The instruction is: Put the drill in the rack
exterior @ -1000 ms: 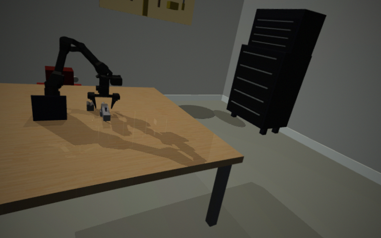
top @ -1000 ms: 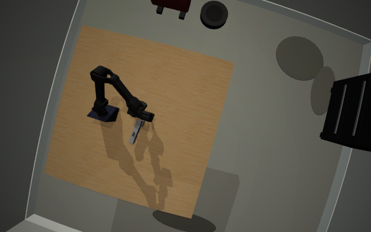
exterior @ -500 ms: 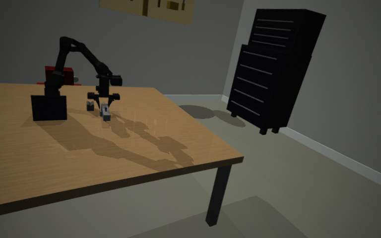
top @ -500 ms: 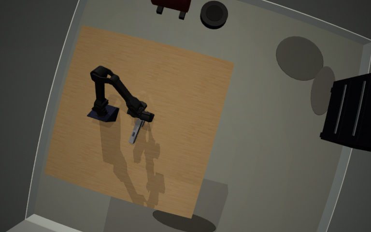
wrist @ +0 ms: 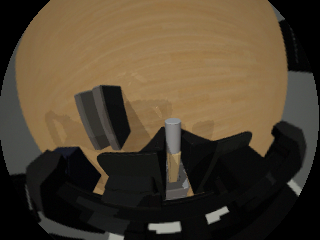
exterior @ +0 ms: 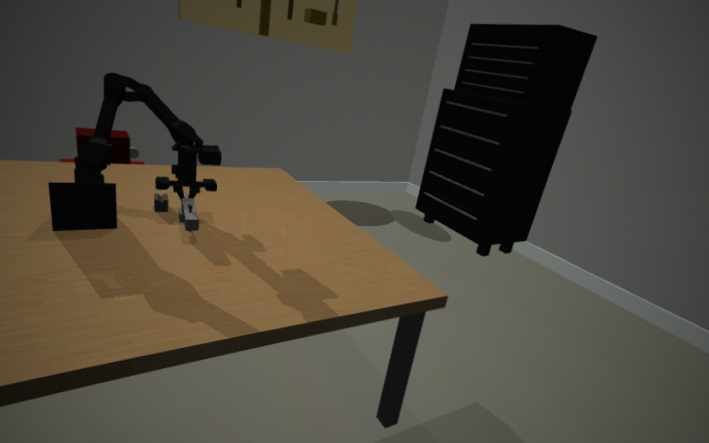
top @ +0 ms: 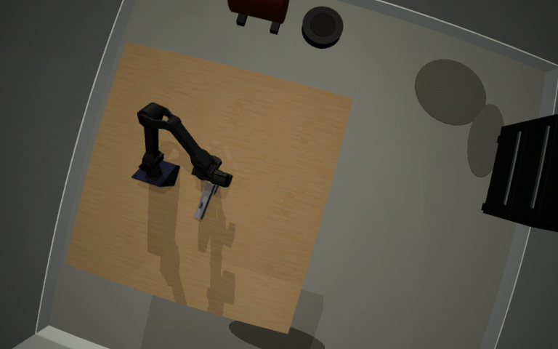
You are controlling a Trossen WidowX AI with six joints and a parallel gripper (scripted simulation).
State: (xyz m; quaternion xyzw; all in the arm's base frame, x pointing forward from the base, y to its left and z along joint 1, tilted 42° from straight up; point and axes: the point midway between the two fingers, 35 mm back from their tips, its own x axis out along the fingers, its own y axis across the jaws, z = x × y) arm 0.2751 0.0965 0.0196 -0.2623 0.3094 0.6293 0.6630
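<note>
Where one table (exterior: 313, 250) stands: one claw (wrist: 172, 160) pinching one drill (wrist: 172, 135), one rack (wrist: 103, 116) beside.

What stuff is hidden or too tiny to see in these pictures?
- Key: too small in the top and exterior views to tell whether it is pressed.
- Drill: in the wrist view the end effector, shut on it, covers its lower part.
- Rack: hidden under the arm in the top view; a tiny block in the exterior view.
- Red thing: cut off by the top view's edge.
</note>
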